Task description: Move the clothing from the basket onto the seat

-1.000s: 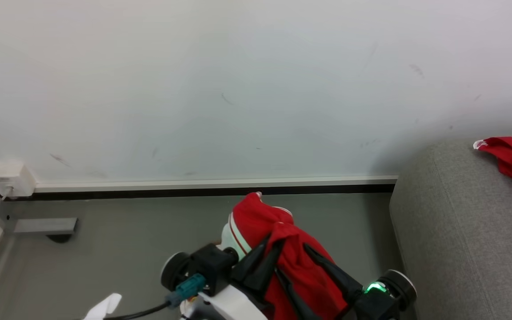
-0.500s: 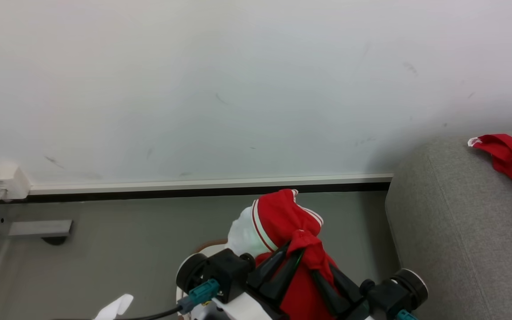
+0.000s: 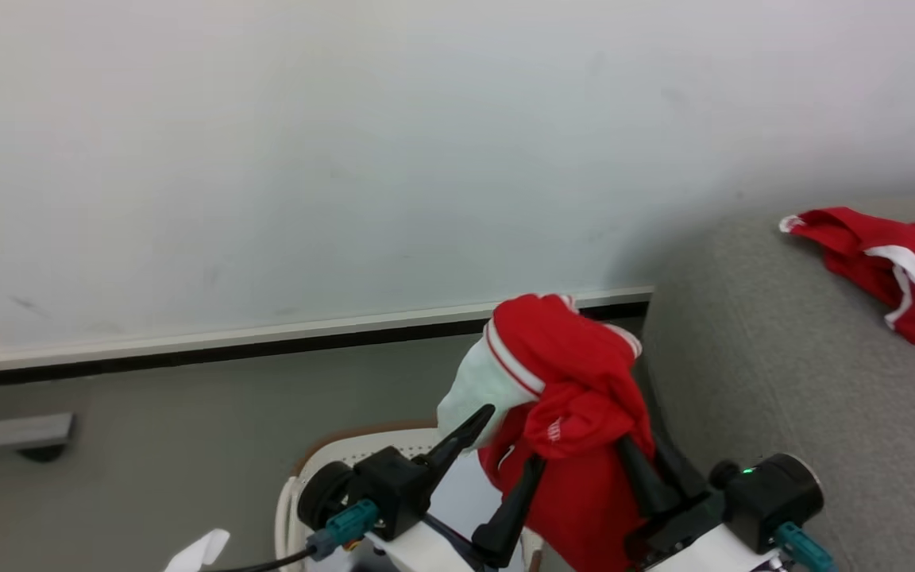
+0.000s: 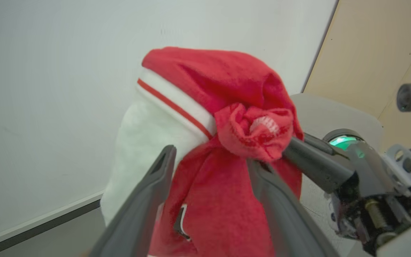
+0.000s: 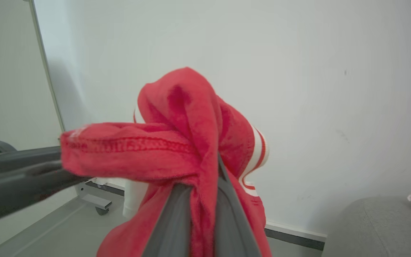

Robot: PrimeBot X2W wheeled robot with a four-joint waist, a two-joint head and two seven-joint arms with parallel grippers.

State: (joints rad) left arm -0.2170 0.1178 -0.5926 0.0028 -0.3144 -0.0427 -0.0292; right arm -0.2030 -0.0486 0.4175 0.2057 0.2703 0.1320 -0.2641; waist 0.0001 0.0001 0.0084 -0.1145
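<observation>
Your left gripper (image 3: 518, 433) has just let go, fingers apart, and your right gripper (image 3: 640, 457) has clamped onto the bunched bright red fabric garment with white stripes (image 3: 577, 373). It now hangs at lower centre, beside the large light grey upholstered sofa (image 3: 743, 413). Another red garment (image 3: 894, 262) lies on the sofa at upper right. The small cream-white perforated plastic basket (image 3: 346, 453) is mostly hidden, so you cannot tell what remains inside.

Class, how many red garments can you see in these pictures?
2: a lifted garment pinched in the right claw, and a second garment lying on the sofa. More may hide in the basket.
</observation>
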